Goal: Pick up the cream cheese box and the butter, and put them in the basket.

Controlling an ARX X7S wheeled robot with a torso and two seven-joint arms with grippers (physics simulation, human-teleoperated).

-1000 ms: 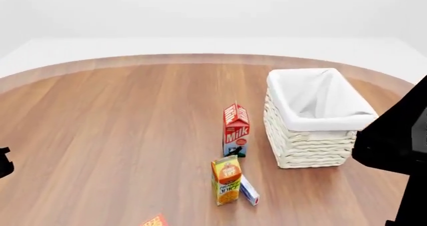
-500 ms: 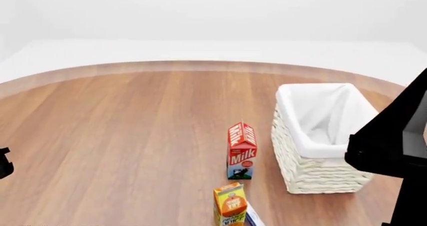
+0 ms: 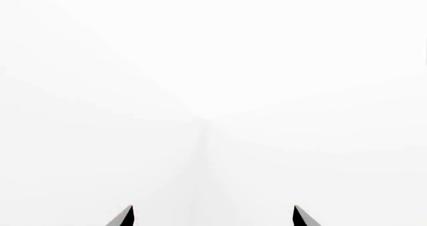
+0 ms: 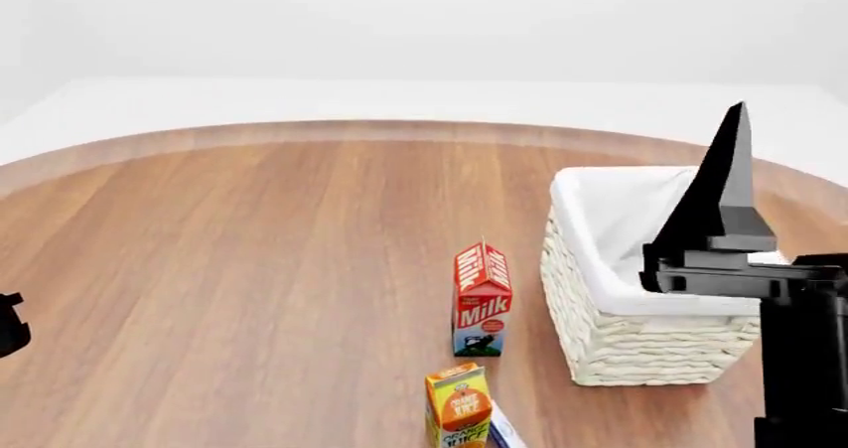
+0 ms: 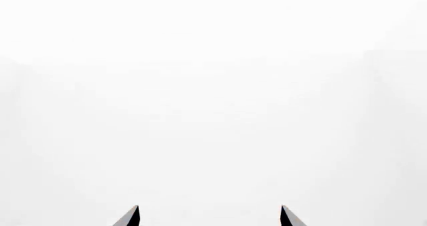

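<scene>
The cream cheese box, a small flat white-and-blue carton, is barely in view: only a sliver shows at the near edge of the head view, just beside the orange juice carton on the side toward the basket. The butter is out of view now, but an earlier head view shows a corner of it at the near edge, left of the juice carton.

You are at the very start, by my reading: nothing is held and nothing lies in the basket that can be seen. The next move calls for tilting the head down to find both boxes, then bringing a pincer low over the cream cheese box, which lies so close to the juice carton that a clean grip from above looks safer than one from the side.

Take the upright orange-and-yellow juice carton as your landmark. Beyond it stands the red-and-white gabled milk carton, glossy printed card, well apart from it. Beyond and to the right of the juice carton sits the squarish white woven wicker basket, ribbed walls, soft white cloth lining folded over its rim, open-topped. All rest on the round desk of smooth brown wood grain.

The right pincer rises black and angular in front of the basket's right side; its wrist view shows two dark tips set wide apart on blank white. The left pincer likewise stands spread wide, holding nothing.
</scene>
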